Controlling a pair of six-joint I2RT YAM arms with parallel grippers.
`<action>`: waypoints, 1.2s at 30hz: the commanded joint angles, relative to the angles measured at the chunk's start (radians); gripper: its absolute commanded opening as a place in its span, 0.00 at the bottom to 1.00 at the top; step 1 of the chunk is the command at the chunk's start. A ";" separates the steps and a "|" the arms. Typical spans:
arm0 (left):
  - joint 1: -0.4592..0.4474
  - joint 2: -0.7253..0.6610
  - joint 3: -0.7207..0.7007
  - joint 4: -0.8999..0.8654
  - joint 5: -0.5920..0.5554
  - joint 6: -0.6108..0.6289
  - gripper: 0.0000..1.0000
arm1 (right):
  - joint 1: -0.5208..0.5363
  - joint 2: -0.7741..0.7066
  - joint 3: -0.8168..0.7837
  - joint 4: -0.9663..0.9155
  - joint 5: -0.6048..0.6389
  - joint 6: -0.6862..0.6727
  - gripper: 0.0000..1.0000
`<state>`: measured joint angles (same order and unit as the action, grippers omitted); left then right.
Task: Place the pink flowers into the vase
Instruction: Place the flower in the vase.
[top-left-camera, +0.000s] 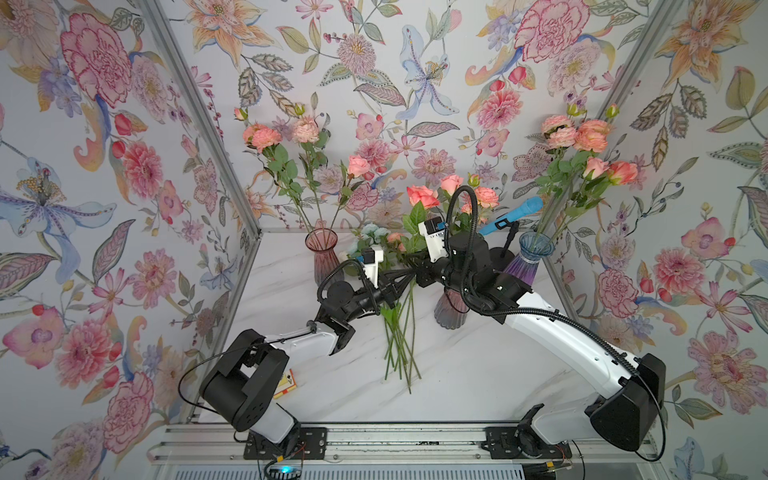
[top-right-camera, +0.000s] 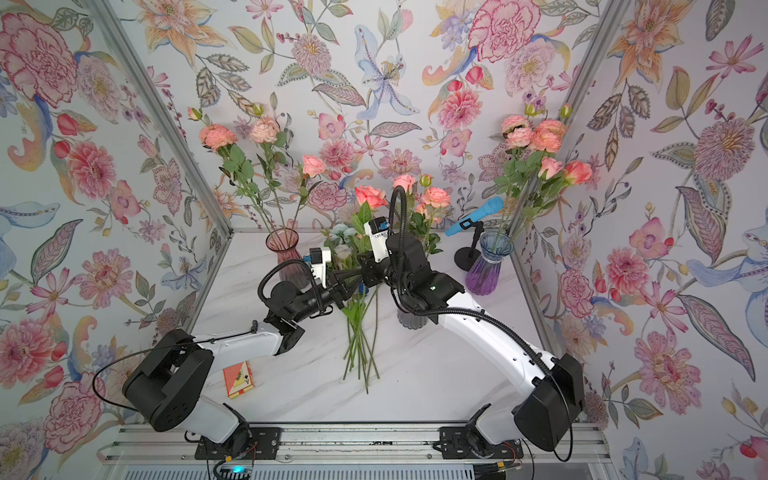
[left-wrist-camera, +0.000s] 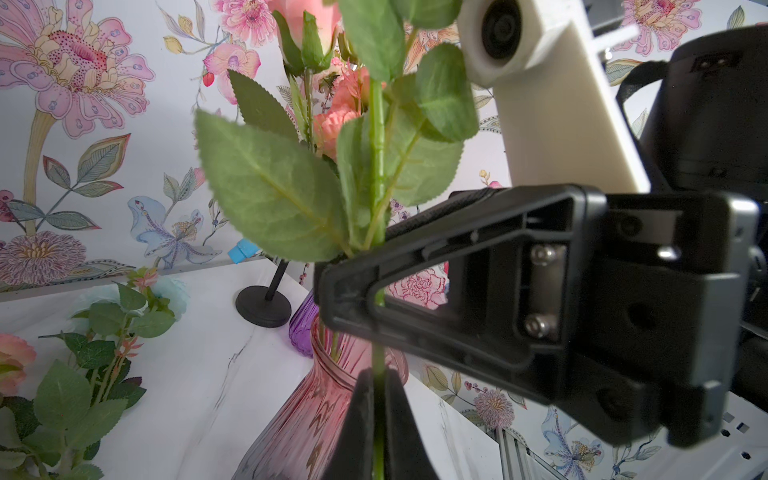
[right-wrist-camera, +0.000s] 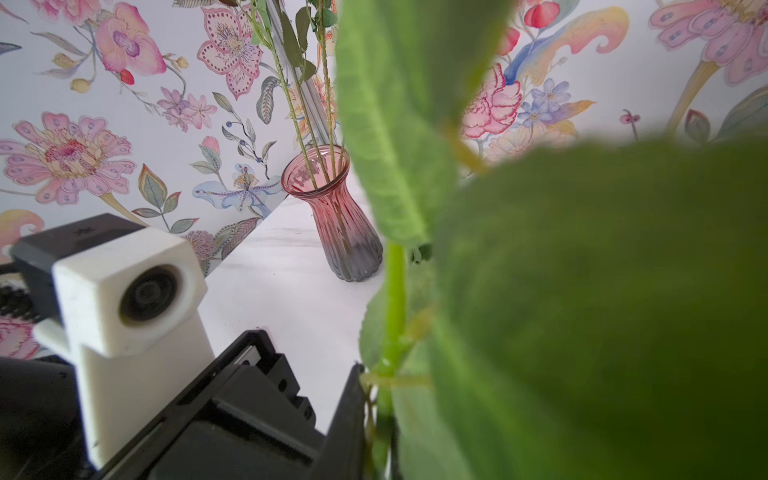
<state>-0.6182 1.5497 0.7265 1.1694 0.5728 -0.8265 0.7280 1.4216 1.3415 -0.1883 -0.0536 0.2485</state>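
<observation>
- The left gripper is clamped on the held pink rose stem. The right gripper is closed round the same stem just above it. The stem stands upright at mid-table, just left of the middle vase.
- Risk: both grippers pinch one thin stem, so an uneven pull could bend it or drag it through a grip.
- Risk: the right arm crowds the middle vase, and a low sweep could tip it. The broad leaves could also snag on its rim.
- Risk: the stem's lower end is hidden and may miss the mouth.
- Counts:
  - three vases, of which the far-left vase and the far-right vase each hold pink blooms
  - two grippers
  - one blue microphone
  - one card pack
  - one loose bunch lying on the table, its stems too overlapped to count
</observation>
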 joint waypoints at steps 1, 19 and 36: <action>-0.009 -0.027 -0.003 0.034 0.015 0.003 0.00 | -0.010 0.013 0.035 0.027 0.034 -0.006 0.07; -0.012 -0.028 0.030 -0.126 -0.014 0.091 0.63 | -0.039 0.005 0.116 0.026 0.143 -0.151 0.00; -0.015 -0.025 0.040 -0.174 -0.026 0.124 1.00 | -0.039 -0.125 0.353 0.051 0.255 -0.476 0.00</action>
<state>-0.6231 1.5497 0.7387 0.9943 0.5617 -0.7273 0.6914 1.3411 1.6478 -0.1856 0.1539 -0.1303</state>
